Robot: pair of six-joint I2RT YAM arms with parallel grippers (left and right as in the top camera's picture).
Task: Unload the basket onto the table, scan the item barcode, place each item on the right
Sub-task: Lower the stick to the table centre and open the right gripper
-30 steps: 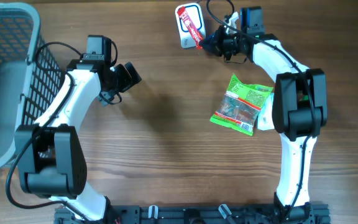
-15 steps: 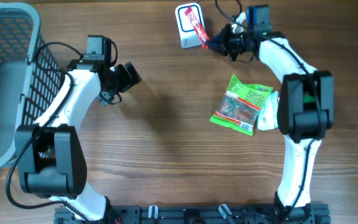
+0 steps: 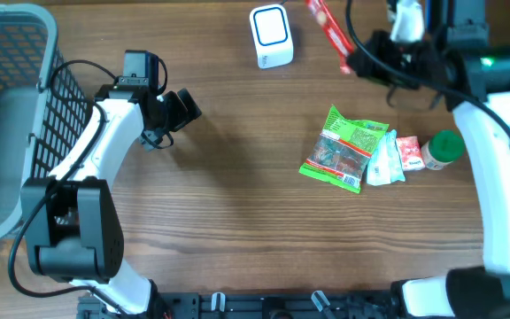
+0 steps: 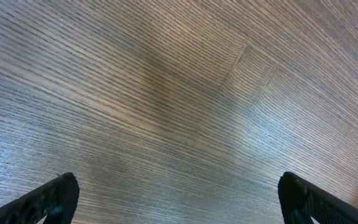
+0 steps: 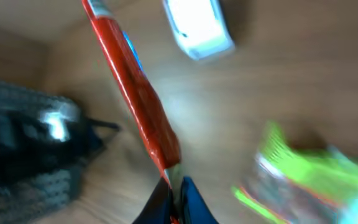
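The right fingers (image 5: 174,198) are closed narrow on the lower end of the red sachet (image 3: 329,27), which is held in the air. The sachet is no longer at the white scanner (image 3: 271,35), as it is a second ago. It is now carried off to about 3 o'clock of it, and the scanner's face is left uncovered. The pass is judged to be finished, or else to need repeating.

With the arm moved, a green-capped bottle (image 3: 443,149) is uncovered at 3 o'clock of the green packet (image 3: 343,149). The left fingers (image 3: 187,106) are spread wide and unmoved over the bare bench (image 4: 179,93), at 9 o'clock.

No barcode can be made out. The right wrist view is blurred, and the sachet's top is cut off in the overhead view.
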